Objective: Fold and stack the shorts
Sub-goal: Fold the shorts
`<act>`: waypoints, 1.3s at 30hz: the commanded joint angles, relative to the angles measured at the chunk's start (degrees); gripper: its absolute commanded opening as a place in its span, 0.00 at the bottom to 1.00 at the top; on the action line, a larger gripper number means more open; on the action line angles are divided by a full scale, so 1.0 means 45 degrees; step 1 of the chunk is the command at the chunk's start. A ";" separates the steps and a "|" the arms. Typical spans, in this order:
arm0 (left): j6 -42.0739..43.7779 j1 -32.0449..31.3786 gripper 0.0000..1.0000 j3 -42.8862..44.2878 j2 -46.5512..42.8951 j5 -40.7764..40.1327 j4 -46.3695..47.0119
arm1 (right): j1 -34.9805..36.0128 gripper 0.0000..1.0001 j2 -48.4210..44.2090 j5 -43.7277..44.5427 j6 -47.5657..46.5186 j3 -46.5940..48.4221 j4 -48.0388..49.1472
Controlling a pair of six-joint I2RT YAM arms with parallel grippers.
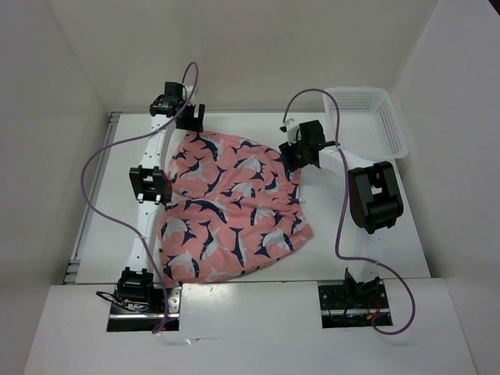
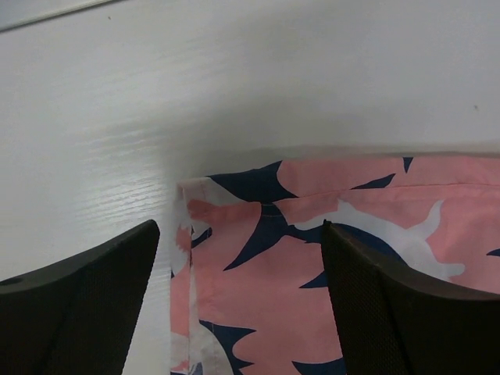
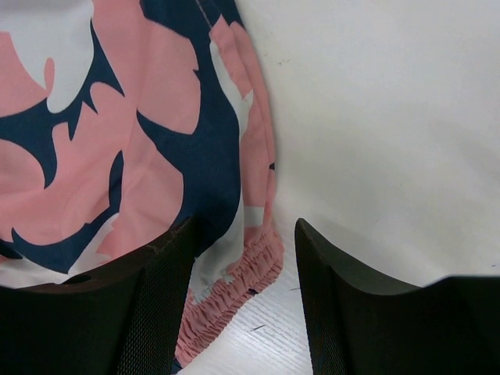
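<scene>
The salmon-pink shorts (image 1: 234, 207) with navy-and-white shapes lie spread on the white table. My left gripper (image 1: 190, 119) hovers at their far left corner. In the left wrist view it is open (image 2: 238, 230), its fingers wide apart either side of the hemmed corner of the shorts (image 2: 266, 289). My right gripper (image 1: 299, 152) is at the shorts' far right edge. Seen from the right wrist, it stands open (image 3: 244, 234), with the gathered elastic waistband (image 3: 234, 289) lying on the table between the fingers and untouched on the right side.
A white mesh basket (image 1: 391, 125) stands at the table's back right corner, close behind the right arm. White walls enclose the table (image 1: 359, 226) on the left, back and right.
</scene>
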 commanded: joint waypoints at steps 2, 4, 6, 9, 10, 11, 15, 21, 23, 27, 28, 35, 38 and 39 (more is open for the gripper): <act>0.0027 0.0004 0.86 -0.0190 0.0436 0.0250 -0.0272 | -0.0043 0.59 -0.0273 -0.0350 -0.0385 -0.0274 0.0008; 0.0027 0.0004 0.78 -0.0327 0.0553 0.0386 -0.0272 | -0.0161 0.59 -0.0137 -0.0641 -0.0502 -0.0120 -0.0109; 0.0027 0.0004 0.74 -0.0328 0.0689 0.0523 -0.0409 | -0.0161 0.59 0.0021 -0.0856 -0.0502 0.0037 -0.0343; 0.0027 0.0004 0.64 -0.0328 0.0806 0.1028 -0.0526 | -0.0161 0.59 0.0314 -0.1227 -0.0502 0.0195 -0.0460; 0.0027 0.0004 0.60 -0.0444 0.0807 0.1031 -0.0526 | -0.0161 0.59 0.0430 -0.1229 -0.0502 0.0195 -0.0461; 0.0027 0.0004 0.51 -0.0445 0.0923 0.1147 -0.0526 | -0.0161 0.56 0.0547 -0.1229 -0.0502 0.0311 -0.0461; 0.0027 -0.0114 0.28 -0.0445 0.1177 0.1148 -0.0643 | -0.0161 0.56 0.0685 -0.1229 -0.0502 0.0312 -0.0578; 0.0027 -0.0114 0.00 0.0335 0.1315 0.0875 -0.0643 | -0.0161 0.43 0.1074 -0.0858 -0.0268 0.0312 -0.0422; 0.0027 -0.0114 0.00 0.0863 0.1199 0.0875 -0.0643 | -0.0161 0.28 0.1211 -0.0741 -0.0268 0.0429 -0.0305; 0.0027 -0.0114 0.00 0.0864 -0.0163 0.2841 -0.0643 | -0.0161 0.00 0.1349 -0.0372 -0.0150 0.0838 -0.0051; 0.0027 0.0003 0.00 0.0864 -0.0459 0.3601 -0.0643 | -0.0161 0.00 0.1349 -0.0254 -0.0150 0.0839 -0.0051; 0.0027 -0.0268 0.00 0.0864 -0.2707 0.9327 -0.0194 | -0.0043 0.00 -0.0095 -0.0545 -0.0034 0.0956 -0.1085; 0.0027 -0.0406 0.00 0.0864 -0.3001 1.0654 -0.0311 | -0.0043 0.00 -0.0524 -0.0545 0.0084 0.0255 -0.1397; 0.0027 -0.0406 0.00 0.0748 -0.3001 1.1085 -0.0060 | -0.0043 0.00 -0.0526 -0.0545 0.0084 0.0137 -0.1398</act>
